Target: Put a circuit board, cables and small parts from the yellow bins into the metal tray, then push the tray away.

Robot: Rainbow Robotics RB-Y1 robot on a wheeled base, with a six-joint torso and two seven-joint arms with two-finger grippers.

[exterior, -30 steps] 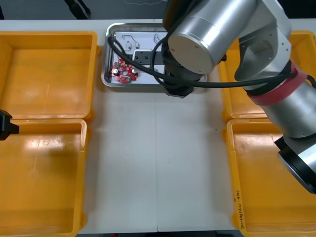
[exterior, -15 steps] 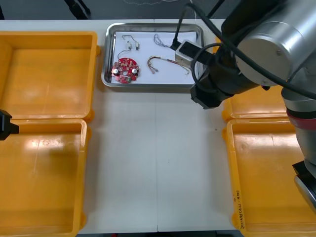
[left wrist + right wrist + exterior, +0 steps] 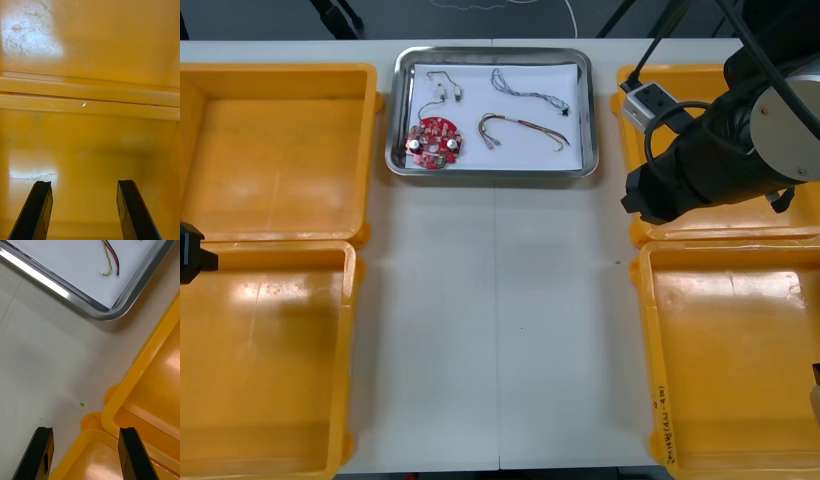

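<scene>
Hovering at frame right, right gripper [image 3: 86, 432], fingers spread, by rim of yellow bins [image 3: 740, 360] near metal tray [image 3: 490, 172] corner. Tray, upper centre, holds circuit board [image 3: 434, 143], cables [image 3: 520, 127]. Loading looks done; next: move right gripper farther from tray, back over right bins. Also spread: left gripper [image 3: 84, 184], over left bin [image 3: 90, 97].

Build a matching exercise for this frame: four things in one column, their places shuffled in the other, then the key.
1 circuit board
2 red and yellow cable
3 right gripper
4 left gripper

a open, above the left yellow bins
b open, above the table and right yellow bins, near the metal tray corner
c tray's left part
d in the tray, right of the board

Pairs: 1-c; 2-d; 3-b; 4-a
</scene>
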